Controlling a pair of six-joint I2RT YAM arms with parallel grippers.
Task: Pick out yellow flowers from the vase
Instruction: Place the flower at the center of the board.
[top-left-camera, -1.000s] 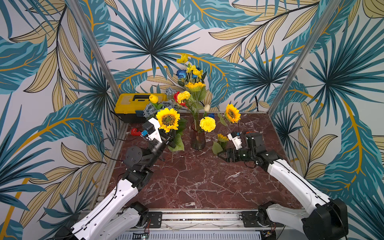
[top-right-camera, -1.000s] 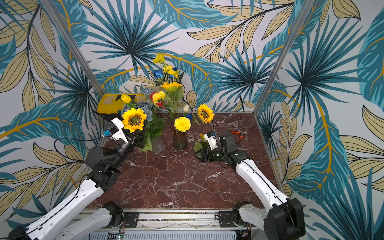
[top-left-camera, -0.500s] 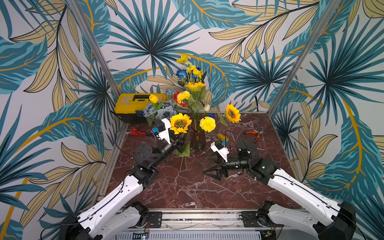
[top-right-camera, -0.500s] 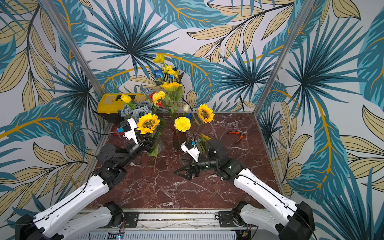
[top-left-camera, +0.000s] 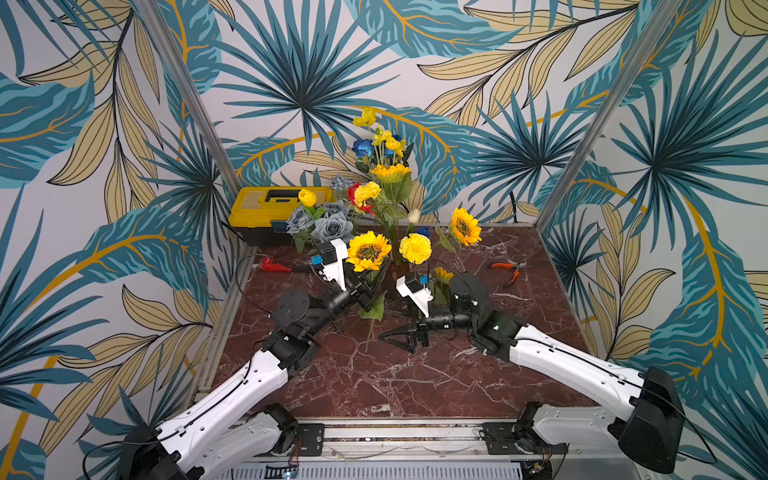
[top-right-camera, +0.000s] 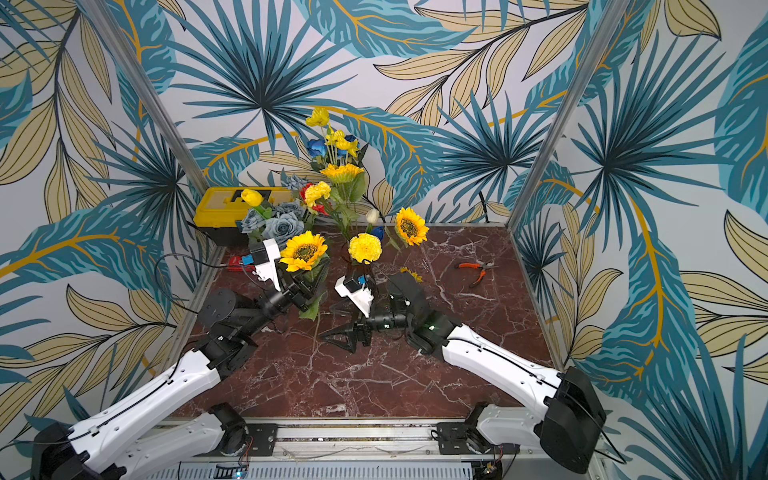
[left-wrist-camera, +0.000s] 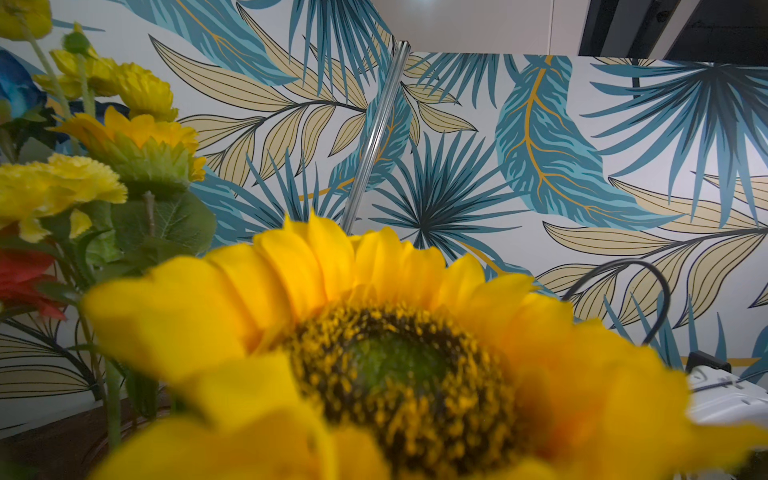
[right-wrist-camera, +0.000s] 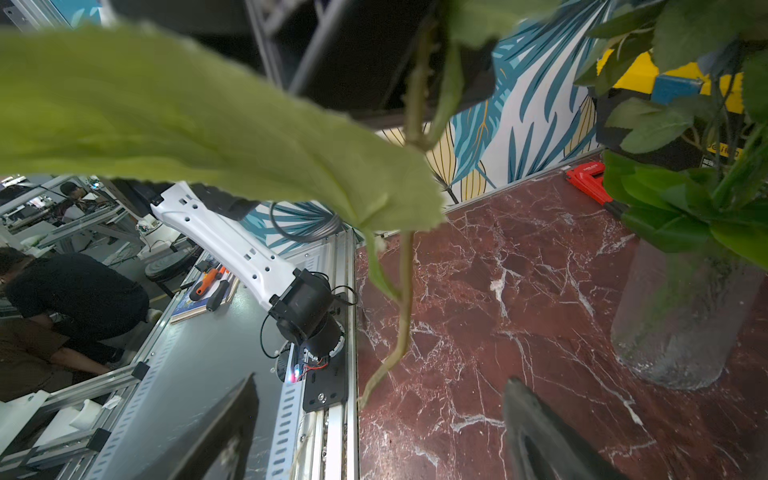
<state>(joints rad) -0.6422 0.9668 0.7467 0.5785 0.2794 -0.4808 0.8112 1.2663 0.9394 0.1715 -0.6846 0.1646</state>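
Observation:
My left gripper (top-left-camera: 362, 290) is shut on the green stem of a brown-centred sunflower (top-left-camera: 368, 250), held clear of the vase (right-wrist-camera: 681, 316). Its head fills the left wrist view (left-wrist-camera: 395, 365) and hides the jaws there. The stem (right-wrist-camera: 401, 316) hangs down with a big leaf (right-wrist-camera: 208, 124). My right gripper (top-left-camera: 394, 338) stands open, low over the table, its fingers (right-wrist-camera: 224, 432) either side of the stem's lower end without touching it. Other yellow flowers remain in the bunch: a pompom (top-left-camera: 414, 248) and a second sunflower (top-left-camera: 465, 226). A small sunflower (top-left-camera: 443, 274) lies by the right arm.
A yellow toolbox (top-left-camera: 266, 208) stands at the back left, with a red tool (top-left-camera: 274, 264) in front of it. Orange pliers (top-left-camera: 507, 268) lie at the right. Grey-blue roses (top-left-camera: 328, 224) crowd the bunch's left side. Patterned walls close three sides.
My left arm has carried the sunflower to the right, toward the table's middle. My right arm has swung from beside the small sunflower toward the front and left, under the hanging stem.

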